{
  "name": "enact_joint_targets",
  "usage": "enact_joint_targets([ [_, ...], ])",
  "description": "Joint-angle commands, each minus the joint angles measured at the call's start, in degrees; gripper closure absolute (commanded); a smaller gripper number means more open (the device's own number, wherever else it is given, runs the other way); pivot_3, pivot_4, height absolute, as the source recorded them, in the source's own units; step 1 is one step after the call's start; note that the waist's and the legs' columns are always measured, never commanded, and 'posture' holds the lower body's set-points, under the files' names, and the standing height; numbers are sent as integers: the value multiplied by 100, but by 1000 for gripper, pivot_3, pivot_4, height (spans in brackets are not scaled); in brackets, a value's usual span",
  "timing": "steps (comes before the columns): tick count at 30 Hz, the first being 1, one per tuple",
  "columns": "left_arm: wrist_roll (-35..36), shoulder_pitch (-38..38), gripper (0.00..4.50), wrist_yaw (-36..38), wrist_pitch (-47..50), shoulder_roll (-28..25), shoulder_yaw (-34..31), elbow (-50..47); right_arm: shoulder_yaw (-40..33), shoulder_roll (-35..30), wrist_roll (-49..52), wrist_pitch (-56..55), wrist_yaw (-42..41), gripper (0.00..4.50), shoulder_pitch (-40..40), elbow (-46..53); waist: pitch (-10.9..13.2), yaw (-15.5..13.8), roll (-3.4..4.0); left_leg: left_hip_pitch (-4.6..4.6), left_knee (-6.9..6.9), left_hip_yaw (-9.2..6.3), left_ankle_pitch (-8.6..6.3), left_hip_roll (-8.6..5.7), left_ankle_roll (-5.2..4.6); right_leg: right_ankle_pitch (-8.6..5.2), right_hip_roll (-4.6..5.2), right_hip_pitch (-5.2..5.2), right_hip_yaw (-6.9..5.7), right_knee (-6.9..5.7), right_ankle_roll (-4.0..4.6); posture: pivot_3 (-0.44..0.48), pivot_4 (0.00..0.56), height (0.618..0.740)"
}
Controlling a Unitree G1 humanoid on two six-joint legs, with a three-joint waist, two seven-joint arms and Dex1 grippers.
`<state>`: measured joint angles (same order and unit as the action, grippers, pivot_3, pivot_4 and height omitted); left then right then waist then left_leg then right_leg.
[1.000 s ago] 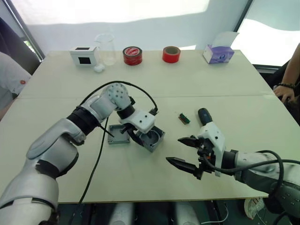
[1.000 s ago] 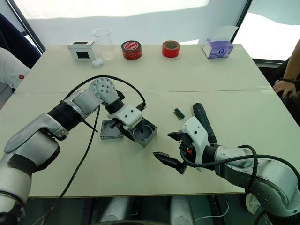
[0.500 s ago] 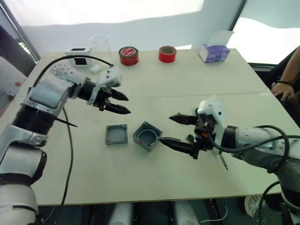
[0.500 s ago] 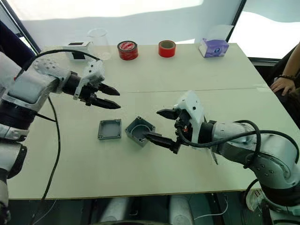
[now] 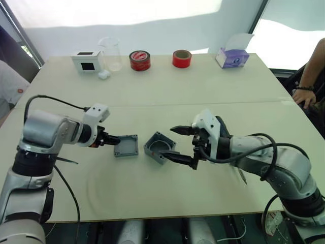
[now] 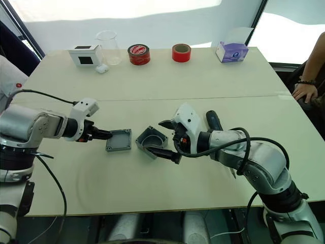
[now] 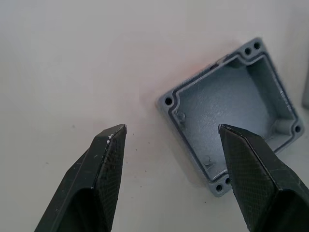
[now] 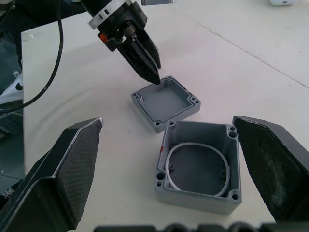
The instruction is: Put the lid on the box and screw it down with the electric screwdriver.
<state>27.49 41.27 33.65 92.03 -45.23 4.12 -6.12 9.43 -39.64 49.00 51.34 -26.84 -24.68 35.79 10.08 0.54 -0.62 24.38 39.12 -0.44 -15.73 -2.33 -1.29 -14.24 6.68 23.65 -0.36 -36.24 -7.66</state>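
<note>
Lid [image 5: 126, 146] lies inside-up on the table [image 5: 203, 91], just beside the box [image 5: 160, 147]. Left gripper [image 7: 169, 140] is spread open at its edge; right gripper [image 8: 169, 128], open, flanks the box.

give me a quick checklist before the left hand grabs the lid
1. Lid free on the table, inner side up: ok.
2. Left hand open, fingers reaching the lid's edge: ok.
3. Lid apart from the box, room to grip: ok.
4. Box upright, opening up, white ring inside: ok.
5. Right hand open beside the box, not yet closed on it: ok.
6. Electric screwdriver within reach behind the right arm: ok.
</note>
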Motion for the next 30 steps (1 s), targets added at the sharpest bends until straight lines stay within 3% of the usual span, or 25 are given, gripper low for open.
enact_joint_targets([
  [1, 557, 321, 1409, -503, 47, -223, 201, 216, -90, 156, -167, -124, 13, 0, 40, 156, 0, -11, 0, 0, 0, 0, 2, -1, 3, 0, 2, 0, 1, -1, 0, 0, 150, 740],
  [11, 1646, 910, 1409, -1585, 47, -10, 753, 1163, -252, 466, -251, 161, 427, 0, 235, 474, 0, -12, 0, -1, -3, -1, 11, -6, 21, 1, 5, 4, 3, -4, 1, 0, 150, 740],
  [15, 2020, 864, 1409, -1879, 47, -159, 1169, 1162, -329, 521, -285, 258, 582, 0, 301, 536, -2, -7, 0, -1, -3, 0, 14, -8, 26, 1, 7, 4, 5, -5, 1, 0, 150, 740],
  [21, 2768, 704, 1409, -2544, 47, -165, 1115, 1382, -364, 573, -318, 308, 713, 0, 398, 597, -5, 7, 5, -5, -6, 1, 18, -8, 32, 1, 6, 4, 9, -5, 1, 0, 150, 740],
  [24, 2888, 696, 2206, -2844, 47, -56, 1066, 1453, -365, 574, -329, 317, 745, 0, 426, 618, -6, 0, 6, -6, -6, 1, 18, -8, 32, 1, 7, 3, 9, -5, 1, 0, 150, 740],
  [27, 2939, 668, 3365, -3093, 47, 16, 1031, 1434, -398, 542, -306, 344, 744, 0, 406, 633, -7, -13, 6, -7, -6, 1, 17, -10, 32, 1, 7, 2, 9, -5, 1, 0, 150, 740],
  [28, 2959, 641, 3948, -3178, 47, 24, 1025, 1400, -405, 514, -313, 355, 728, 0, 388, 630, -8, -18, 6, -9, -6, 1, 17, -10, 31, 1, 8, -1, 9, -5, 1, 0, 150, 740],
  [30, 2982, 587, 4451, -3318, 47, 49, 1008, 1317, -417, 471, -335, 361, 687, 0, 353, 605, -10, -23, 9, -14, -6, 1, 16, -11, 29, 0, 9, -6, 9, -5, 1, 0, 150, 740],
])
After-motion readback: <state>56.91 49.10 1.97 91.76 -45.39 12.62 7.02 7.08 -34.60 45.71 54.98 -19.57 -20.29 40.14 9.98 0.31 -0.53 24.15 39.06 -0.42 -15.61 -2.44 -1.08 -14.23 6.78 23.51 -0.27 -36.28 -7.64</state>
